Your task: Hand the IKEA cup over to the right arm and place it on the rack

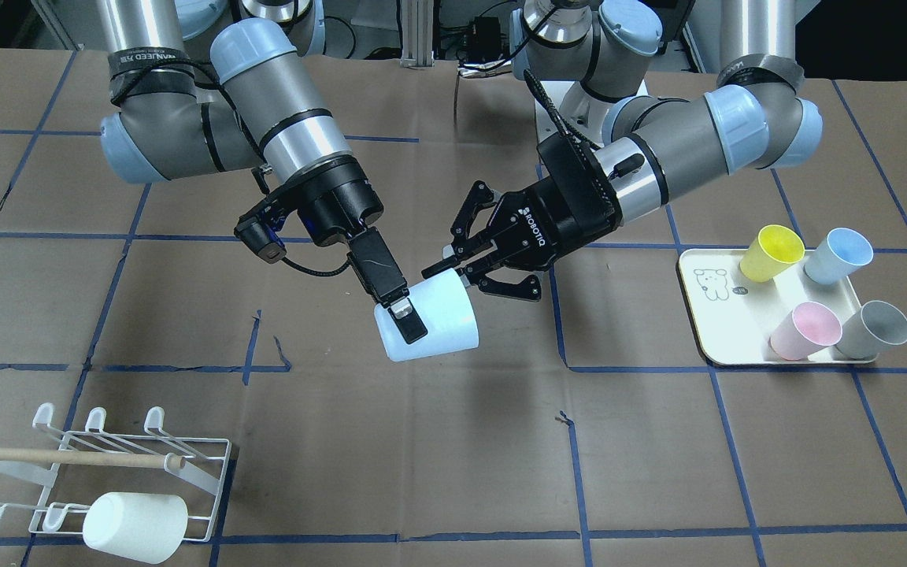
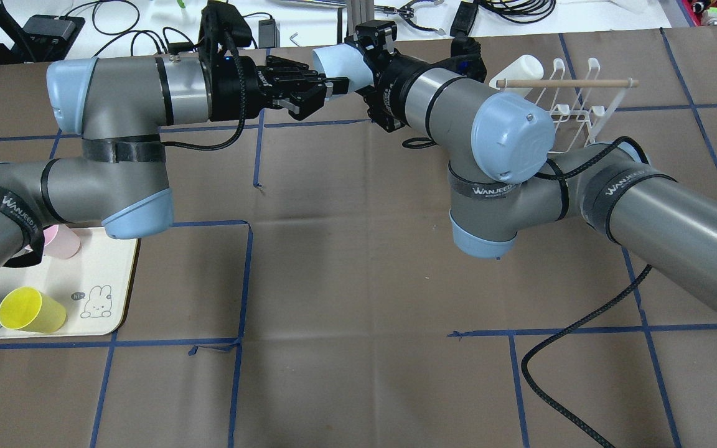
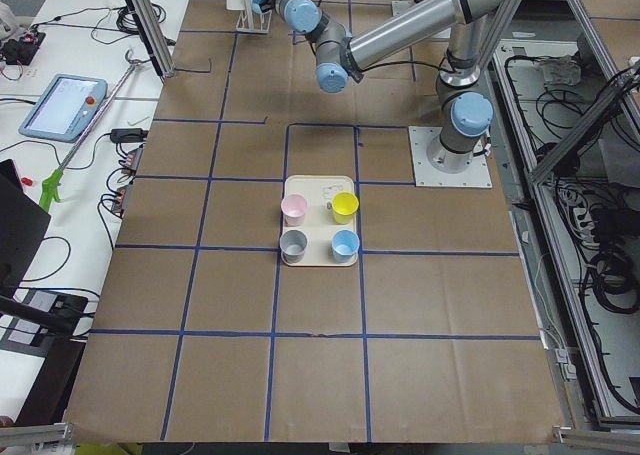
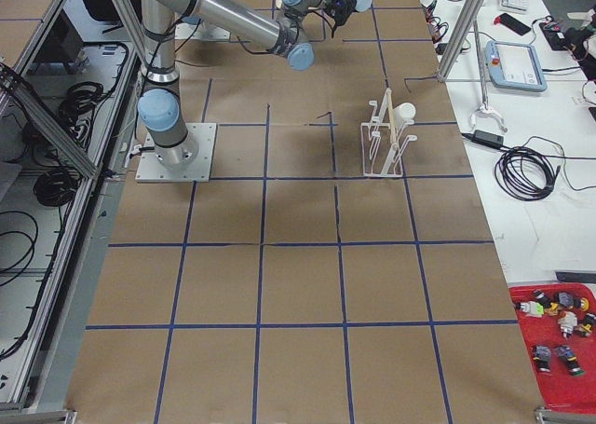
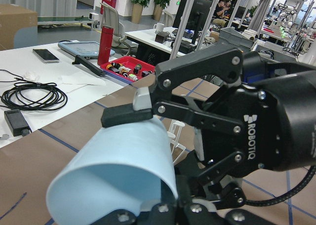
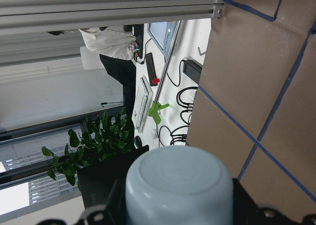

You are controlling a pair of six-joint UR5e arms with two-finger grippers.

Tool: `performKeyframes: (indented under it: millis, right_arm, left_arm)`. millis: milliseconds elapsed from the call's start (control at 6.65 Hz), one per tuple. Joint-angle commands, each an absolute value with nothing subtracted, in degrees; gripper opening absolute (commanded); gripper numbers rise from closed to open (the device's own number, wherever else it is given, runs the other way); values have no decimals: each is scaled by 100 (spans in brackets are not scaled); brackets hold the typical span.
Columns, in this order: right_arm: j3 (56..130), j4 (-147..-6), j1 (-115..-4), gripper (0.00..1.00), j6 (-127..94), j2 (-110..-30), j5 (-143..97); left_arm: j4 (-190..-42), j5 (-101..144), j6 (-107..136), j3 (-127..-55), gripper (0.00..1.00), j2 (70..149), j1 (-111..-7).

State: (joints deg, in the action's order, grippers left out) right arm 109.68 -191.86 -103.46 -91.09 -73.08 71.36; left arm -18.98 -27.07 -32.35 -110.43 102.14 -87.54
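Observation:
The pale blue IKEA cup hangs in mid-air over the table's middle, lying on its side. My right gripper is shut across its body; one finger lies along the outside. The right wrist view shows the cup's base between my fingers. My left gripper is nearly shut at the cup's rim, its jaws on either side of the wall. In the overhead view the cup sits between both grippers. The white wire rack stands at the table's corner on my right side, apart from the cup.
A white cup lies on the rack under its wooden dowel. A cream tray on my left side holds yellow, blue, pink and grey cups. Blue tape lines grid the brown table.

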Motion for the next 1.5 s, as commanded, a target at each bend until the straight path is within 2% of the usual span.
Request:
performKeyframes:
  millis: [0, 150, 301, 451, 602, 752, 1053, 1353]
  right_arm:
    - [10969, -19187, -10345, 44, -9088, -7304, 7128]
    - [10969, -19187, -10345, 42, -9088, -7312, 7111]
    - [10969, -19187, -10345, 41, -9088, -7312, 7110]
    - [10943, -19187, -10319, 41, -8870, -7286, 7110]
    - [10951, -19187, -10249, 38, -8259, -7260, 7119]
    - [10960, -19195, -10109, 29, -7627, -7260, 7119]
    - [10925, -19178, -9495, 23, -6179, -7303, 7110]
    - [10820, -19195, -8906, 18, -3923, -7339, 7119]
  left_arm:
    - [-1907, -2716, -3226, -11004, 57, 10222, -8737]
    - [-1916, -2716, -3208, -11004, 83, 10222, -8736]
    - [-1916, -2707, -3104, -11004, 98, 10222, -8719]
    - [-1907, -2724, -3033, -11013, 99, 10178, -8693]
    - [-1794, -2725, -3015, -11091, 99, 10126, -8457]
    - [-1723, -2699, -2989, -11109, 99, 10055, -8072]
    - [-1731, -2750, -2980, -11066, 99, 10046, -7744]
    - [-1723, -4330, -2892, -11013, 99, 10055, -7734]
